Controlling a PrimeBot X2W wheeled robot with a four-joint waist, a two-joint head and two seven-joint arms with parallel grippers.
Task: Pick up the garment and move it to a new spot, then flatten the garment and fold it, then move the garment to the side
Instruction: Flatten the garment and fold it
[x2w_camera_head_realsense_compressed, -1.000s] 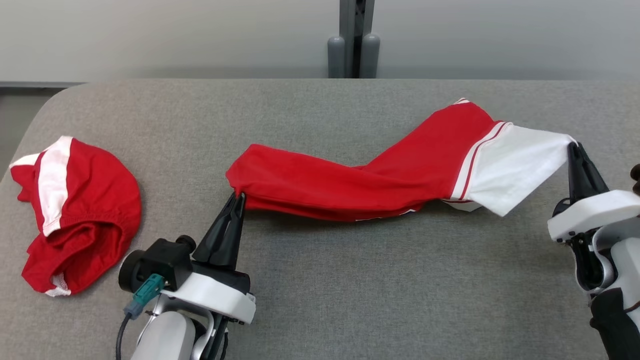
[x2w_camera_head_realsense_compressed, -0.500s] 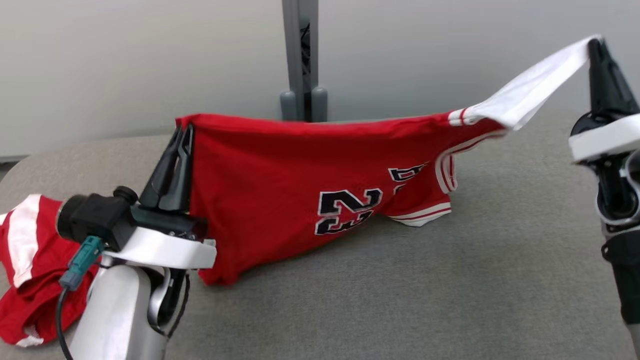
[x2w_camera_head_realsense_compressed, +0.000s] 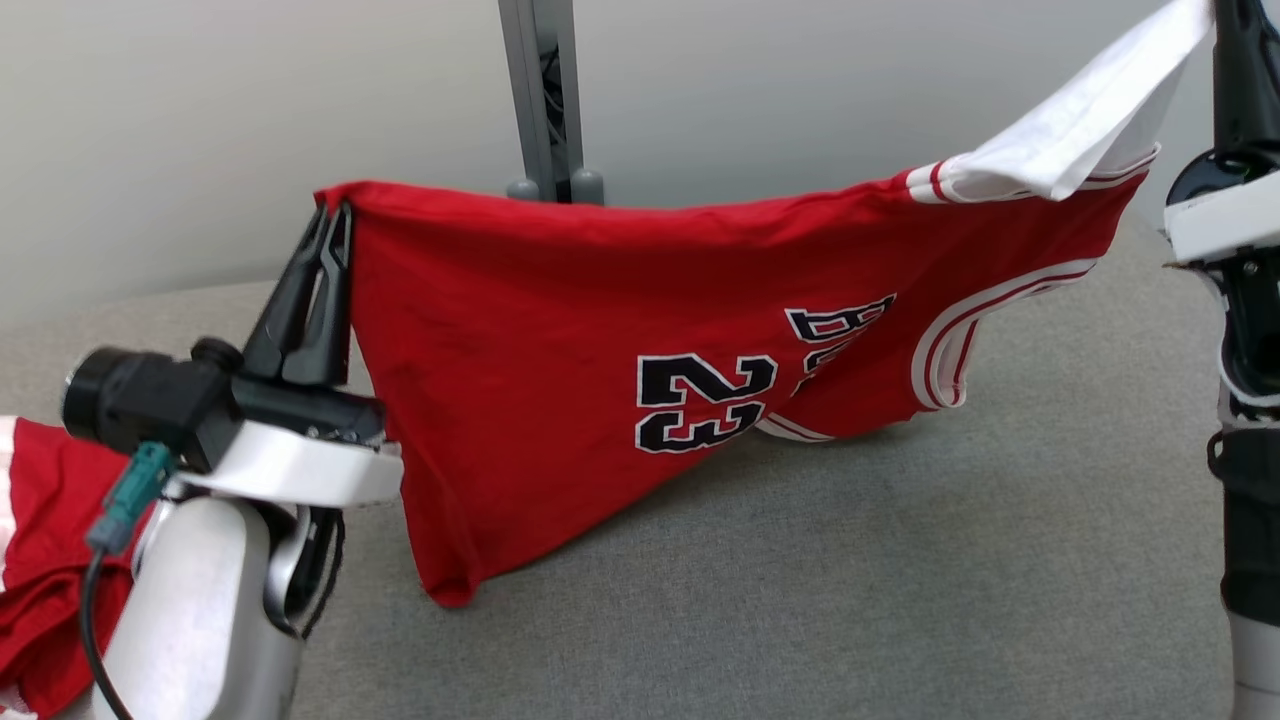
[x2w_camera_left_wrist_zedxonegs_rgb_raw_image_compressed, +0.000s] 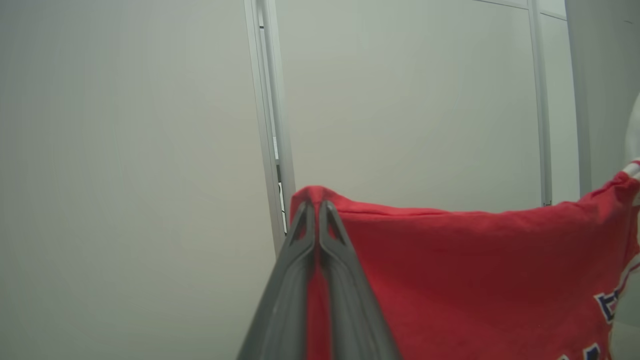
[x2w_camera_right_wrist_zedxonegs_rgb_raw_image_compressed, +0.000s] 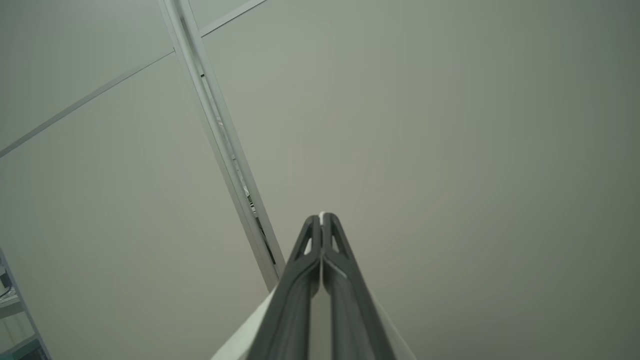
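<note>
Looking from the head view, you have the left pincer nearest, at the left, its fingers pointing up and clenched on the upper left corner of the garment. In the left wrist view the red cloth is nipped between the two dark fingers and spreads away to their right.

The garment is a red jersey with a black number 23 outlined in white. It hangs as a sheet between your two pincers, its top edge stretched from the left one up towards the right one. Its lower left corner droops to the grey counter; you cannot tell whether it touches. Low beside your left arm, a second red garment lies crumpled on the counter, apart from the held one.

Further over, at the upper right, the right pincer is closed on the white panel of the jersey, higher than the left. The right wrist view shows a sliver of white cloth at its fingertips.

Behind the jersey stands a grey post against a pale wall.
</note>
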